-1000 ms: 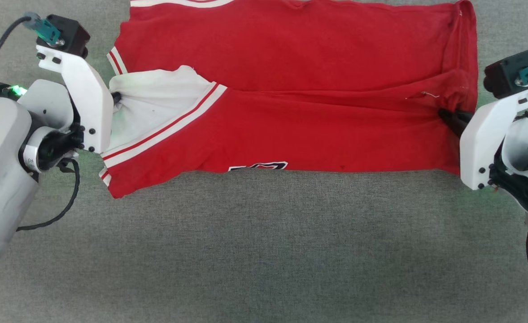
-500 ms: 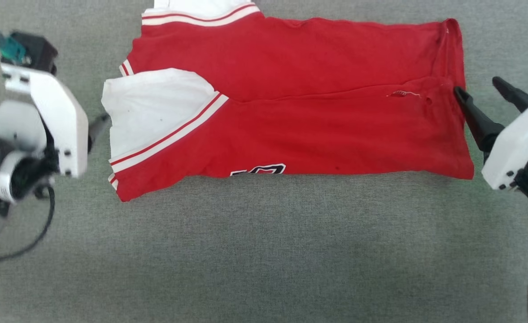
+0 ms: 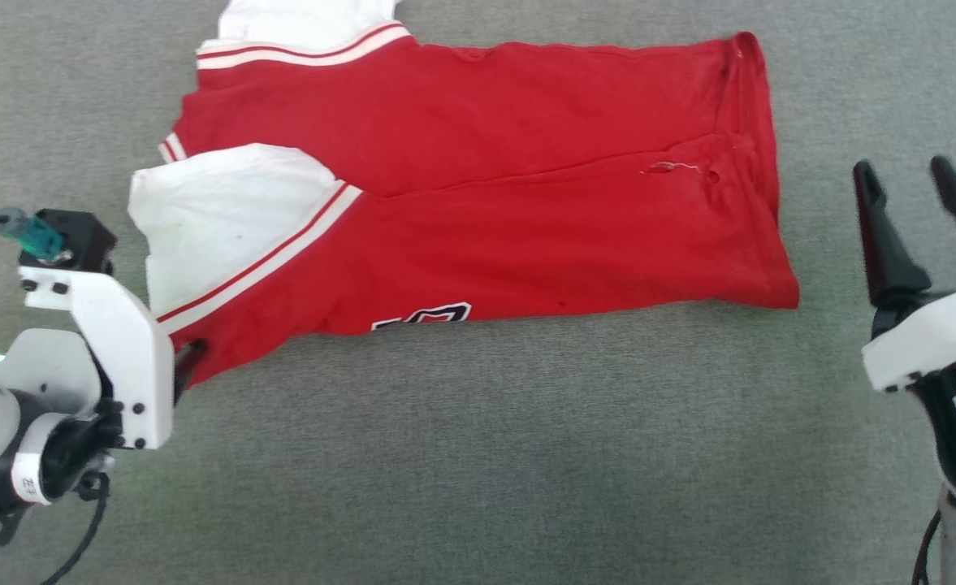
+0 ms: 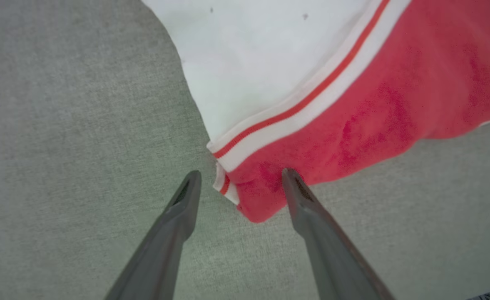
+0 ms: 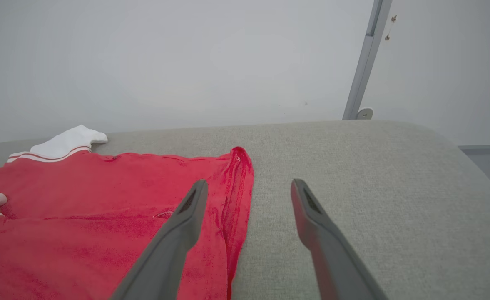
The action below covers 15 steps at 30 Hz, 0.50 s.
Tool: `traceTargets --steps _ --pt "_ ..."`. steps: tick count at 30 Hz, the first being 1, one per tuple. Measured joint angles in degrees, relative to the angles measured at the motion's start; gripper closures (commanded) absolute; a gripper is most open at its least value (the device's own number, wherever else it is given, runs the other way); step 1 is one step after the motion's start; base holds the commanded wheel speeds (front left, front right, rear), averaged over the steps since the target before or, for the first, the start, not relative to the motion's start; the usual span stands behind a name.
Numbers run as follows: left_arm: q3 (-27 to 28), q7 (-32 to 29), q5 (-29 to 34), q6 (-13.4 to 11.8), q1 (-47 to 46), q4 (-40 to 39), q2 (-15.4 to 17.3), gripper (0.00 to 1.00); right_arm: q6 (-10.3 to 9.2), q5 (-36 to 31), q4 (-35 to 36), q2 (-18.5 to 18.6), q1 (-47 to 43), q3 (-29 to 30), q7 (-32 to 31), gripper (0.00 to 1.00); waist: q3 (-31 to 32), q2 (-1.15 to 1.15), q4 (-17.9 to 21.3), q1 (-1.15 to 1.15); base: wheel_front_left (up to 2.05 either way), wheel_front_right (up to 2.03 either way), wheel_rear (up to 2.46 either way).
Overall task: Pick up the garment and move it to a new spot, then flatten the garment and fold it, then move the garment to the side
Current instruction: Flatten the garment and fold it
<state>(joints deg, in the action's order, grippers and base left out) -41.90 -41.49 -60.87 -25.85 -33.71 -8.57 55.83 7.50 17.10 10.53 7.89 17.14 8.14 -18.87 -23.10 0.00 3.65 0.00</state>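
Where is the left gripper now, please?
At the head view's lower left, the left gripper is open around the near-left corner of the shirt.

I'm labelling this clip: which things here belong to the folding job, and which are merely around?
Job: red garment, folded lengthwise; left claw, open at its sleeve corner; right claw, open, clear of the hem.
Around: grey padded table; white wall; metal post.

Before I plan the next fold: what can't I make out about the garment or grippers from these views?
- Garment lettering: head view, folded under the near edge; a sliver shows.
- Far sleeve: head view, cut by the top edge.
- Left gripper: head view, fingers mostly behind its white mount; left wrist view, contact with cloth unclear.
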Motion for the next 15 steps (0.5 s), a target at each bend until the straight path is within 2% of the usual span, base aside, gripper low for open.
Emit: traceTargets --steps 6,9,10,11,15 --pt "1.5 1.2 -2.4 -0.4 1.1 5.8 -1.0 0.0 -0.01 1.7 0.2 -0.8 -3.0 -1.8 -3.0 0.0 -1.1 0.0 1.9 0.0 0.0 0.0 0.0" --pt "1.8 1.0 -3.2 0.8 1.0 8.0 -1.5 0.0 0.0 2.6 -0.3 -0.2 -3.4 -3.3 -5.9 0.0 -2.0 0.0 2.5 0.0 0.0 0.0 0.0" --pt "2.1 0.8 -3.6 1.3 0.8 8.7 -1.8 0.74 -0.01 3.1 -0.7 -0.1 -3.3 -3.7 -7.0 0.0 -2.3 0.0 2.6 0.0 0.0 0.0 0.0" --pt "2.1 0.6 -3.9 1.8 0.5 9.2 -2.0 1.0 -0.01 3.7 -1.4 -0.2 -3.2 -4.0 -8.2 0.0 -2.5 0.0 2.7 0.0 0.0 0.0 0.0" --pt "2.0 0.7 -3.7 2.8 -0.9 10.4 -2.7 1.0 0.0 4.1 -3.0 0.4 -1.7 -5.2 -12.3 0.0 -3.2 0.0 2.6 0.0 0.0 0.0 0.0"
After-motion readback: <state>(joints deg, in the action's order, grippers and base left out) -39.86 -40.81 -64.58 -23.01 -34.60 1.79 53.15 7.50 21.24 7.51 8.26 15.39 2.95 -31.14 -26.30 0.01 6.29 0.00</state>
